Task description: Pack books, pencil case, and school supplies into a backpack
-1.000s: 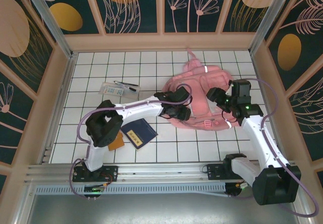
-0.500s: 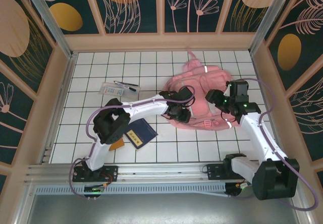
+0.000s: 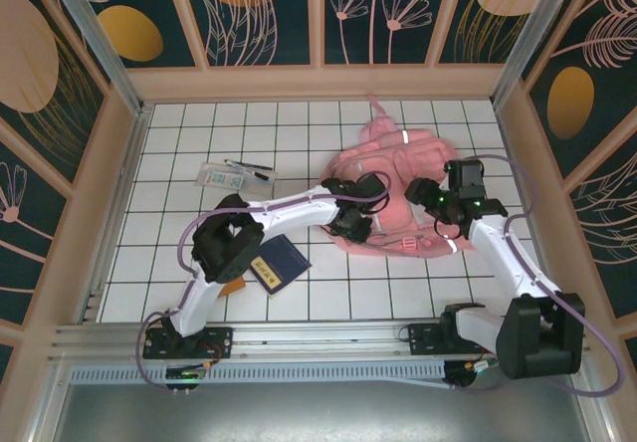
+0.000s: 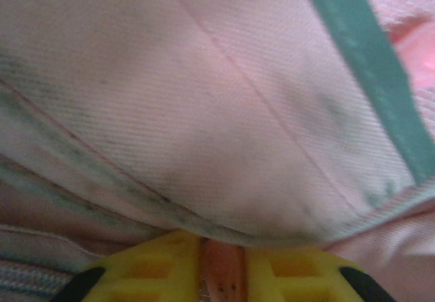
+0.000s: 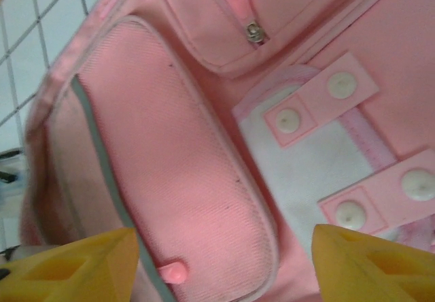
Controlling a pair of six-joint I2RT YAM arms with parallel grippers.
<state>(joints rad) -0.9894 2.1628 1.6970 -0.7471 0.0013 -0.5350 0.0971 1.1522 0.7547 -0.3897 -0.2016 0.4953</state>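
Observation:
The pink backpack [image 3: 403, 178] lies flat at the table's centre right. My left gripper [image 3: 351, 223] presses against its lower left edge. In the left wrist view the yellow fingers [image 4: 149, 268] are shut on a pink bit of the backpack [image 4: 221, 268], with pale fabric and a grey-green strip [image 4: 367, 64] close above. My right gripper [image 3: 431, 196] hovers open over the backpack [image 5: 170, 152]; its fingertips [image 5: 75, 264] straddle a mesh pocket with a pink zipper pull [image 5: 174, 272]. The navy book [image 3: 279, 261] and the orange notebook [image 3: 232, 285] lie by the left arm. The clear pencil case [image 3: 220, 176] and dark pens [image 3: 250, 166] lie further back left.
The white tiled table [image 3: 179, 133] is walled by a wooden frame and patterned panels. A metal rail [image 3: 299, 334] runs along the near edge by the arm bases. On the backpack's front sit snap straps [image 5: 319, 98] and a second zipper pull [image 5: 239, 3].
The left gripper has closed onto the backpack's pink fabric, reaching slightly further down. The right gripper has shifted a little down over the backpack, with its jaws slightly wider.

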